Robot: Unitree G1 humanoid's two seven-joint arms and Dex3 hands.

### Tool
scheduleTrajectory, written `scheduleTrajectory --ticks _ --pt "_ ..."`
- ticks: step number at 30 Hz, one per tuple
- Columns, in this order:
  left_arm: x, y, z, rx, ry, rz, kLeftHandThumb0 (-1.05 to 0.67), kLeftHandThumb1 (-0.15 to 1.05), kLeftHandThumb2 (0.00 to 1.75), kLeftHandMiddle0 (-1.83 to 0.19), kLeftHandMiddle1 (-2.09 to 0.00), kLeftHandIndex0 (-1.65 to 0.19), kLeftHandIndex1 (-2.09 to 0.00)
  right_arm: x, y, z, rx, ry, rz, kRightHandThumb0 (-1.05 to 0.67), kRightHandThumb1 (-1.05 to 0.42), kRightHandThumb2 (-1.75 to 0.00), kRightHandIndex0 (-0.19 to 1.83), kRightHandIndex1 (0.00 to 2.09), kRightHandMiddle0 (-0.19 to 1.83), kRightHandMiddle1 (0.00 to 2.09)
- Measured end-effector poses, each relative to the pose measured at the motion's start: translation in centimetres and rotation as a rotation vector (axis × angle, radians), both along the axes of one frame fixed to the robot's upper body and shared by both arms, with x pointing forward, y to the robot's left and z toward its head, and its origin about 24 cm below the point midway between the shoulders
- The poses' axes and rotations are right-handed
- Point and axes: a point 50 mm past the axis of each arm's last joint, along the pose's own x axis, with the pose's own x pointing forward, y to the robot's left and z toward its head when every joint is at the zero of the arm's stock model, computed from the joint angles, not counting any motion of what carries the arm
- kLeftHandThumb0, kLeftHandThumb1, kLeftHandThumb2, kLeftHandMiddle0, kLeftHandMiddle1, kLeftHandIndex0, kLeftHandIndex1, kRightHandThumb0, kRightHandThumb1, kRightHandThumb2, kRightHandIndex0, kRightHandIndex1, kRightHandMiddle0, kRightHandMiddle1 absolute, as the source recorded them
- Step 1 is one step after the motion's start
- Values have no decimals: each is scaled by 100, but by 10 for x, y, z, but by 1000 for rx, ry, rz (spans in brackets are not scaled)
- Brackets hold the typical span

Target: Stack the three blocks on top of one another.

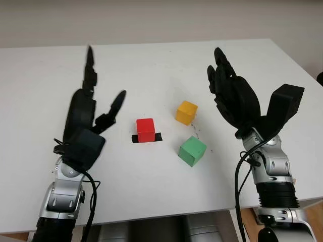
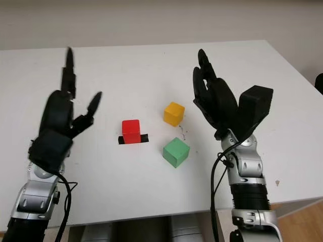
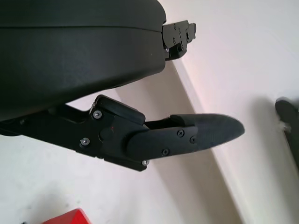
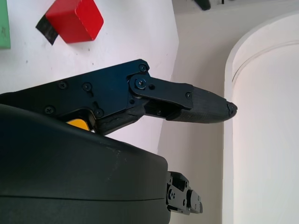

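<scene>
A red block (image 1: pixel 145 129) stands on a black tape mark (image 1: pixel 146 137) near the middle of the white table (image 1: pixel 151 65). A yellow block (image 1: pixel 186 112) sits to its right, slightly farther back. A green block (image 1: pixel 192 150) lies in front of the yellow one, nearer the front edge. All three are apart, none stacked. My left hand (image 1: pixel 98 96) is raised left of the red block, open and holding nothing. My right hand (image 1: pixel 227 83) hovers right of the yellow and green blocks, open and holding nothing. The red block (image 4: pixel 74 19) also appears in the right wrist view.
The table's front edge (image 1: pixel 166 214) runs just ahead of both forearms. A pale wall (image 1: pixel 151 20) rises behind the far edge. Bare tabletop lies behind and around the blocks.
</scene>
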Motion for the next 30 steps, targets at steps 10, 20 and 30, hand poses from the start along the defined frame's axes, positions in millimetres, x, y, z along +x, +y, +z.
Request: scheduleTrajectory --ticks 10,20,30 --pt "-24 14 -21 -275 47 4 -71 105 55 19 0 19 0 5 -17 24 -102 -43 -44 -70 -105 -12 -11 5 -10 6" --pt "-36 16 -23 -303 23 18 -71 105 54 19 -3 18 -1 10 -32 55 -229 -136 1 -54 -93 -4 -8 7 -6 8" --pt "-36 14 -24 -289 53 -7 -70 105 56 19 -5 19 -3 14 -32 74 -355 -160 32 -51 -82 -4 15 17 16 19"
